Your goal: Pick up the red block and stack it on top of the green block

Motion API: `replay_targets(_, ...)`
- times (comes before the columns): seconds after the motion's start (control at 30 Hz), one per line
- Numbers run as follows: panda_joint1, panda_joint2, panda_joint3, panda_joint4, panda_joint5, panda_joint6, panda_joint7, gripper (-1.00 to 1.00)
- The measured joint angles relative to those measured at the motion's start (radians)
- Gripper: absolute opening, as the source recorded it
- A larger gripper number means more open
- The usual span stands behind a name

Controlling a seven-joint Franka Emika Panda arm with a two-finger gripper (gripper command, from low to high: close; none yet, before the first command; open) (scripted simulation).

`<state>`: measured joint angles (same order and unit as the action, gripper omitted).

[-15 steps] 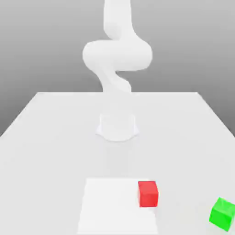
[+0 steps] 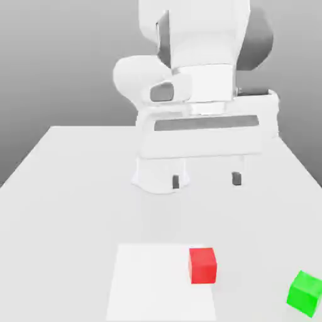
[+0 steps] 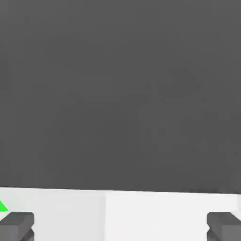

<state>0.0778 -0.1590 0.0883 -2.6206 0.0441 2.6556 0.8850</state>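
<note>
Grey backdrop, white table point(image 2: 69, 188), and the arm's hand hangs large in the exterior view. The gripper point(image 2: 205, 180) sits well above the tabletop with its two dark fingertips point(image 2: 177, 182) spread wide apart, nothing between them. Released and empty, that's the read.

Down below, the red block point(image 2: 202, 265) rests flat on a paler square patch point(image 2: 151, 283) of the table, near that patch's edge on the exterior view's right. It lies almost straight under the gap between the fingertips, lower in the picture and closer to the camera. So the coming move looks like a descent, with perhaps a small shift toward the camera, though depth is hard to judge from this one angle.

Off toward the exterior view's right corner sits the green block point(image 2: 305, 292), well apart from the red one. A sliver of green point(image 3: 3, 206) also peeks in beside one fingertip in the hand view.
</note>
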Motion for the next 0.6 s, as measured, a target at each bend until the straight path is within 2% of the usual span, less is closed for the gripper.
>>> replay_targets(0.17,0.028,0.182,0.016,-0.087,-0.048,0.102,0.066,0.0)
replay_targets(0.37,0.059,0.399,-0.029,-0.074,-0.113,0.279,0.119,0.0)
replay_targets(0.4,0.065,0.424,-0.036,-0.07,-0.118,0.3,0.123,-1.0)
replay_targets(0.6,0.067,0.436,-0.039,-0.068,-0.123,0.311,0.127,-1.0)
